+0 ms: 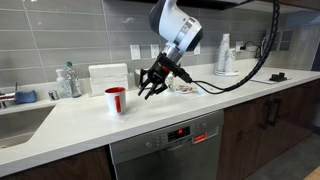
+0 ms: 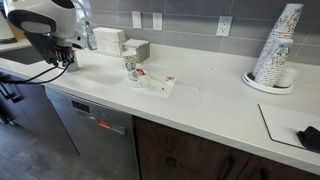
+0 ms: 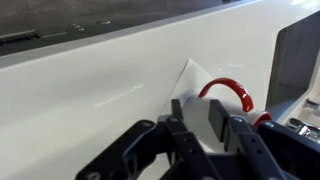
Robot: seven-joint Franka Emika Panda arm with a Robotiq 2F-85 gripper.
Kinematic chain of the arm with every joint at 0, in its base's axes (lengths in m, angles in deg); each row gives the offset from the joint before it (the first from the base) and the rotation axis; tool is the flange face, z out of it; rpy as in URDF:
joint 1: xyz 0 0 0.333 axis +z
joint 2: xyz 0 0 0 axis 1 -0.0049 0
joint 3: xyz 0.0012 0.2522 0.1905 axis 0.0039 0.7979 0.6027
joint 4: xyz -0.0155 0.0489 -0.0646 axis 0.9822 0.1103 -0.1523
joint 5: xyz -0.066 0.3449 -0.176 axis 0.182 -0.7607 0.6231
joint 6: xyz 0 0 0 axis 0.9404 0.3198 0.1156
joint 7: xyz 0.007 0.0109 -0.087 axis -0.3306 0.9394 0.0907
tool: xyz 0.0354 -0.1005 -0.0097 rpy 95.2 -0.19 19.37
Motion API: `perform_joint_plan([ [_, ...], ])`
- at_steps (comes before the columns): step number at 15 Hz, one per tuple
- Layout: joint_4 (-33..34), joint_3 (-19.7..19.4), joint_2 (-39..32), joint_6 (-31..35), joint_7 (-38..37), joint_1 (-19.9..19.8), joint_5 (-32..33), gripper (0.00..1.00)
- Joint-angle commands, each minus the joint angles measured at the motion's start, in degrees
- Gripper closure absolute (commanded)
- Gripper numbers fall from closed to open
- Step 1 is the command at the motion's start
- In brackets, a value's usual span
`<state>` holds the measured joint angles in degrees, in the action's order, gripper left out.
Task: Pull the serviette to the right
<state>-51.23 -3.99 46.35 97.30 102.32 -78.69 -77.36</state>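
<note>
The serviette [image 1: 186, 88] lies flat on the tabletop [image 1: 90, 122], with small red-and-white bits on it. The gripper [image 1: 152, 90] hangs above the tabletop between the serviette and a white cup [image 1: 116, 100]. Its fingers are partly closed and hold nothing. Behind the cup a white box [image 1: 108, 76] stands at the wall, with a bottle [image 1: 68, 80] and a sink [image 1: 20, 120] beyond it. On the serviette's far side stands a stack of cups [image 1: 225, 55]. A dishwasher [image 1: 165, 145] sits under the tabletop.

In an exterior view the cup [image 2: 130, 67] stands at the serviette's [image 2: 152, 86] edge, and a dark thing [image 2: 310, 135] lies at the frame's edge, too cut off to name.

Only the wrist view shows the fingers [image 3: 178, 125] from close by. Past them are a white corner of another serviette [image 3: 193, 85] and the cup's red rim [image 3: 228, 90].
</note>
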Motion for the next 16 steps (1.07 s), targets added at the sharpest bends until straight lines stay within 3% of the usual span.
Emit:
perform_joint_plan([
  [1,4.1,2.5,-6.0,5.2,3.0,-0.3,-4.8,0.96],
  [2,5.0,3.0,-7.1,6.5,3.1,-0.3,-5.1,1.00],
  [7,8.9,5.2,-12.7,12.5,3.1,0.3,-2.6,1.00],
  [16,12.8,7.3,-18.4,15.8,6.8,-0.4,-1.6,1.00],
])
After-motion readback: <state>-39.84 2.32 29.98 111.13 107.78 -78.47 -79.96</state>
